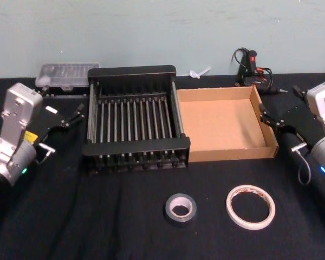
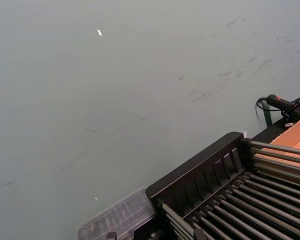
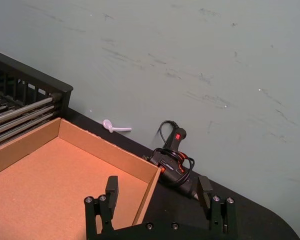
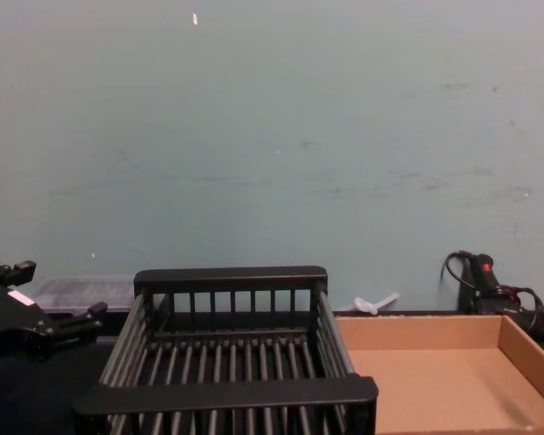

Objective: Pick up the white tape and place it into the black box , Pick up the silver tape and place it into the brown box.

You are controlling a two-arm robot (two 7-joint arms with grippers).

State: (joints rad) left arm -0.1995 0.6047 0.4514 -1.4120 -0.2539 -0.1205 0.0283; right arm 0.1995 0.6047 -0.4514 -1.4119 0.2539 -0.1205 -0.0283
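White tape and silver tape lie well apart from both grippers' fingers (spread).

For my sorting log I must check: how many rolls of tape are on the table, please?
2. The silver tape lies flat on the black cloth in front of the black box; the white tape lies to its right, in front of the brown box. Both boxes hold none.

We list: black box, black slatted bars; brown box, plain cardboard brown; silver tape, dark grey, pale core; white tape, whitish, red-printed core; table, black.
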